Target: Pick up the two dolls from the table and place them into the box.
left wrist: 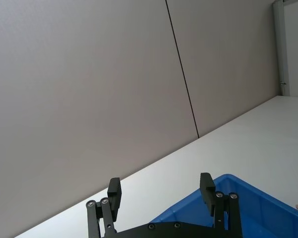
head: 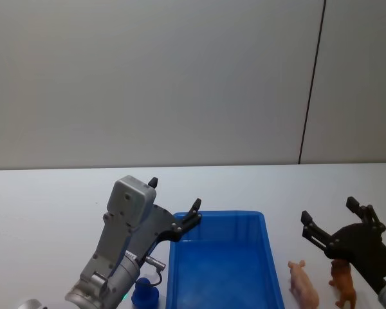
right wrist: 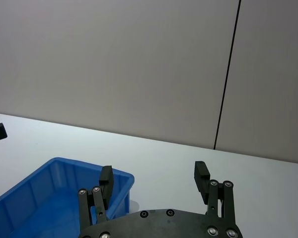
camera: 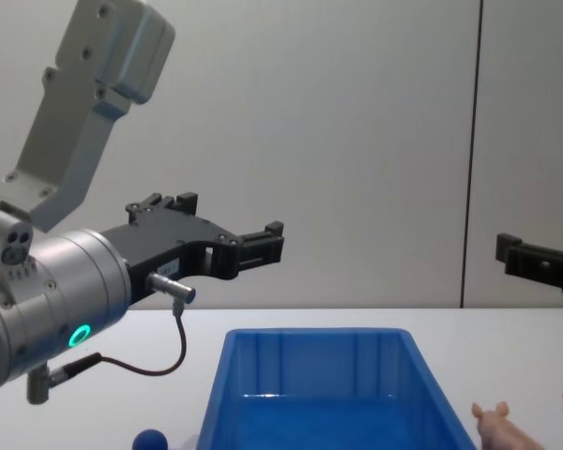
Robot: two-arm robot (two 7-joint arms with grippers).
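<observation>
Nearest in the head view, the pink pig (head: 303,284) and the brown doll (head: 343,283) sit on the table (head: 45,206) just right of the box (head: 219,215). A blue ball (head: 145,293) lies on the box's other side. The right gripper (head: 328,210) hangs above the brown doll, jaws spread wide and empty. The left gripper (head: 174,193) hovers by the box's far left corner, equally wide and empty. Each wrist view shows bare fingers with nothing between them and the box beyond. In the chest view the pig's snout rises beside the box. Both dolls look light, stiff and smooth, so a pinch across the body, flank to flank, should hold best.
</observation>
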